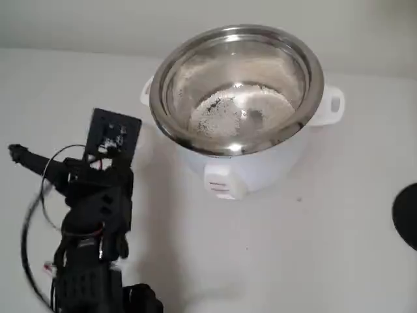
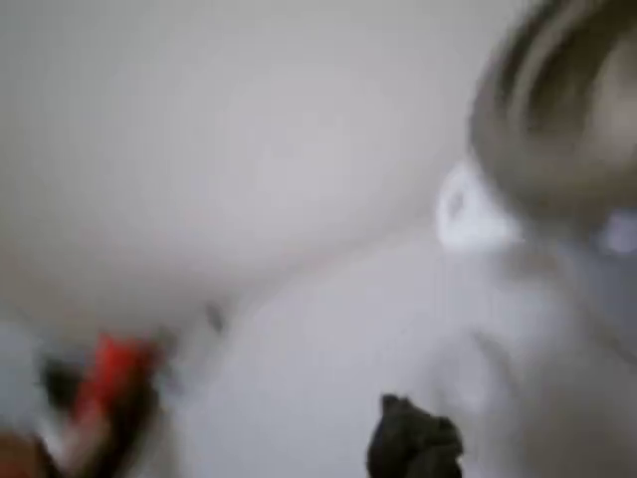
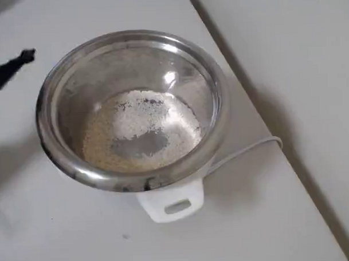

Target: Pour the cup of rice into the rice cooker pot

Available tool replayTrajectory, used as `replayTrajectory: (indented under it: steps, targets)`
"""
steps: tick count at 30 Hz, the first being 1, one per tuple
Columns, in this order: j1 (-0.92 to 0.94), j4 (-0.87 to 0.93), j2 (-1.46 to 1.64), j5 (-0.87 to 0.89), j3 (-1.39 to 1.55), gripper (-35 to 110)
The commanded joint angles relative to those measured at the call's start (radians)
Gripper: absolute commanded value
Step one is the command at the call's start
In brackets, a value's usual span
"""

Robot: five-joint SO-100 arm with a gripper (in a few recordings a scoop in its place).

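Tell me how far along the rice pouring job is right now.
Looks mostly done: loose white rice grains already cover the bottom of the large shiny steel rice cooker pot. The black arm stands beside the cooker, away from the rim. I can't make out the cup or the claw's state, so whether anything remains is unclear.

You have a rice cooker pot (image 1: 238,85) of polished stainless steel, its rolled rim glossy and mirror-bright in both the fixed and overhead views, seated in a cooker body (image 1: 251,166) of smooth white plastic with a soft sheen, side handles (image 3: 172,203) of the same plastic. The rice (image 3: 140,129) on the pot's floor looks like a dry, matt, grainy white layer, and the steel wall above it shows a dull, dusty film. Your arm (image 1: 91,215) reads as matt black plastic, and the counter (image 1: 326,248) is a plain, smooth, matt white surface.
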Motion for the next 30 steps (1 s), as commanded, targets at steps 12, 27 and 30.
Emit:
replayTrajectory:
  steps: [12,27,30]
  targets:
    - [0.532,0.305,0.098,0.430,-0.121,57]
    - [0.482,0.653,0.098,0.471,-0.229,0]
    - [0.486,0.744,0.098,0.637,-0.221,0]
